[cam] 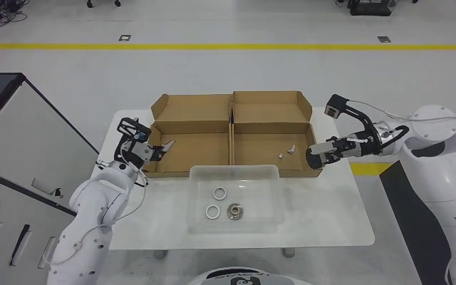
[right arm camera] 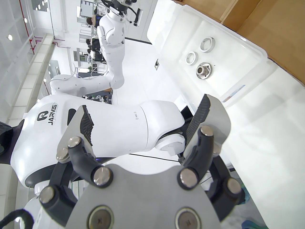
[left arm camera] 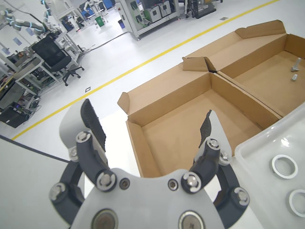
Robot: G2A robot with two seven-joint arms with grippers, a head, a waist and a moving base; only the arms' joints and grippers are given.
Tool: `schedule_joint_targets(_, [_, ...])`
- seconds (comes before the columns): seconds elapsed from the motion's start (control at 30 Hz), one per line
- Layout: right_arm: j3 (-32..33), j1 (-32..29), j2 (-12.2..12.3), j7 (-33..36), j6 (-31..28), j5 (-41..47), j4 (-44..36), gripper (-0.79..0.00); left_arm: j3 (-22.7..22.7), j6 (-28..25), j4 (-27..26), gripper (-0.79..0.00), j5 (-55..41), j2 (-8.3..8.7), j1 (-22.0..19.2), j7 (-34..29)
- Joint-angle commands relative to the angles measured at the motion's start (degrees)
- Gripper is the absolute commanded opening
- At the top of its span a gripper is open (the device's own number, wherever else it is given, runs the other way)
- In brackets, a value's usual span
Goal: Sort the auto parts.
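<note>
**Left claw** [left arm camera: 149,117]: spread wide, nothing between the pads. It hangs over the outer end of the left box [cam: 196,153], held nearly level and pointing across the box. Judgement: a ready stance above a destination bin, not a pick, since no part lies beneath it.

**Right claw** [right arm camera: 145,110]: likewise wide and carrying nothing. It is held just off the near outer corner of the right box [cam: 260,146], above the desk [cam: 335,214], and faces back across toward the tray.

**Right box:** two small metal pieces [cam: 291,149] lie close together on its floor, toward the right claw's side. Judgement: this box collects the fastener-like parts.

**Tray** [cam: 231,168]: clear plastic, set just in front of both boxes and midway between the arms, presumably so either arm can reach it. Whether it touches the boxes cannot be told. It holds the far white ring [cam: 221,192], the near white ring [cam: 212,211] and a metal hub [cam: 234,211] just beside the near ring.

**Assessment:** sorting is judged partly done, with three parts not yet moved. The matching rings likely belong together, and the left box is the nearer candidate. The rings lie flat on a slick floor, so a pick calls for a straight descent and a narrow grip across one rim. A skewed approach could push the ring away.
</note>
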Motion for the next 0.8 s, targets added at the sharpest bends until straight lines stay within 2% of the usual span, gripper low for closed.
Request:
schedule_joint_targets(0.0, [0.0,0.0,0.0,0.0,0.0,0.0,0.0,0.0,0.9,-2.6,-1.7,0.0,0.4,0.14,-0.9,-5.6])
schedule_joint_targets(0.17, [0.0,0.0,0.0,0.0,0.0,0.0,0.0,0.0,5.9,-10.7,-6.7,0.0,1.9,0.43,-6.0,-21.9])
schedule_joint_targets(0.43, [0.0,0.0,0.0,0.0,0.0,0.0,0.0,0.0,14.2,-17.3,-8.6,0.0,-5.8,0.11,-15.2,-36.5])
schedule_joint_targets(0.67, [0.0,0.0,0.0,0.0,0.0,0.0,0.0,0.0,21.4,-14.9,-6.6,0.0,-16.8,-0.57,-22.1,-49.2])
schedule_joint_targets(0.77, [0.0,0.0,0.0,0.0,0.0,0.0,0.0,0.0,26.0,-11.9,-3.6,0.0,-20.1,-0.56,-25.5,-52.2])
